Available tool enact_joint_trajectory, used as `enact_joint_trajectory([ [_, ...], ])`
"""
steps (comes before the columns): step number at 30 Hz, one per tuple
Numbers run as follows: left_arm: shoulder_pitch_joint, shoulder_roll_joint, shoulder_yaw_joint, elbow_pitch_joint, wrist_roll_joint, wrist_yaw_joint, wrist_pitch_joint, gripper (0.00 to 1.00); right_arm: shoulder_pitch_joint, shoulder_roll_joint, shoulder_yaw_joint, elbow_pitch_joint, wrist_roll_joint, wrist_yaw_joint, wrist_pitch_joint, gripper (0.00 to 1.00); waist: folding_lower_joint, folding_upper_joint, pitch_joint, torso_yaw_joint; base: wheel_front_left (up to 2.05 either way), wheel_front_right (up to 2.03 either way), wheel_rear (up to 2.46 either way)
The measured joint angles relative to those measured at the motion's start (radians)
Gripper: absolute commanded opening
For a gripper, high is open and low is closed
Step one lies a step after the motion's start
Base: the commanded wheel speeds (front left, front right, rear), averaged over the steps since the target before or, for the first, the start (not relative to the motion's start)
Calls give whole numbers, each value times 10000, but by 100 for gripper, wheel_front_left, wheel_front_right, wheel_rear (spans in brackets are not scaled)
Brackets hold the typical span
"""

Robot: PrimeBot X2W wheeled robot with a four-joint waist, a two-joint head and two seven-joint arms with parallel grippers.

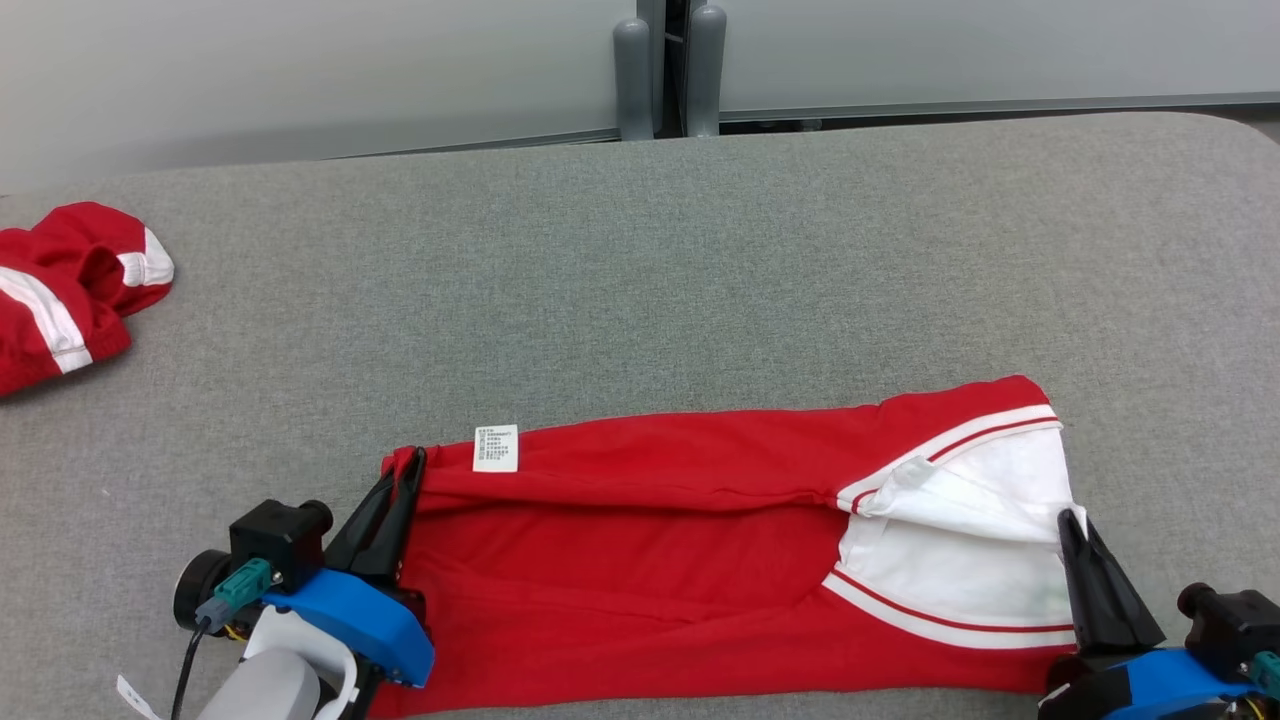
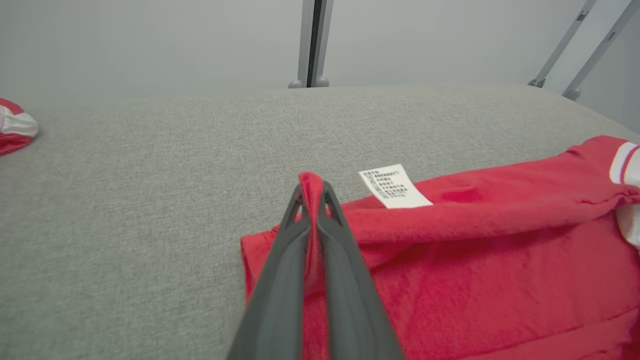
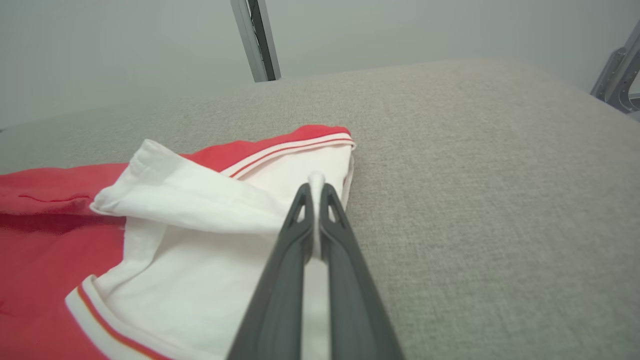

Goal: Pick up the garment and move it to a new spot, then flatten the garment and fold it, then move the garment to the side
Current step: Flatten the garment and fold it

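Head view: red-and-white garment (image 1: 700, 540), folded lengthwise

Garments: two, both red with white trim, namely one spread garment (image 1: 650, 560) and one bunched garment (image 1: 60, 290). Care label (image 1: 496, 448): one. Grippers: two, the left gripper (image 1: 413, 458) and the right gripper (image 1: 1069, 518). Grey padded table (image 1: 700, 280): one. Grey posts (image 1: 633, 80): two.
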Motion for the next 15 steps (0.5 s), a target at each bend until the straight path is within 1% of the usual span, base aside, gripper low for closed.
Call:
enact_joint_trajectory([
  [9, 406, -474, 700, 309, 604, -320, -2, 0, 235, 96, 136, 182, -2, 0, 17, 0, 0, 0, -90, -64, 0, 0, 0],
  [10, 445, -514, 769, 339, 673, -349, -2, 0, 239, 102, 121, 190, -17, 0, 17, 31, 0, 0, -101, -76, 0, 0, 0],
  [11, 478, -558, 853, 347, 725, -372, -2, 24, 241, 105, 94, 192, -29, 0, 17, 47, 0, 0, -113, -82, 0, 0, 0],
  [12, 518, -610, 938, 368, 788, -393, -4, 70, 242, 107, 71, 194, -29, 0, 19, 85, 1, 0, -125, -85, 0, 0, 0],
  [13, 576, -660, 1039, 366, 865, -382, -4, 100, 243, 107, 36, 194, -38, 2, 17, 100, 0, 0, -138, -86, 0, 0, 0],
  [15, 656, -736, 1266, 263, 1041, -360, -4, 100, 244, 104, -52, 163, -109, 0, 17, 100, 0, 0, -170, -81, 0, 0, 0],
])
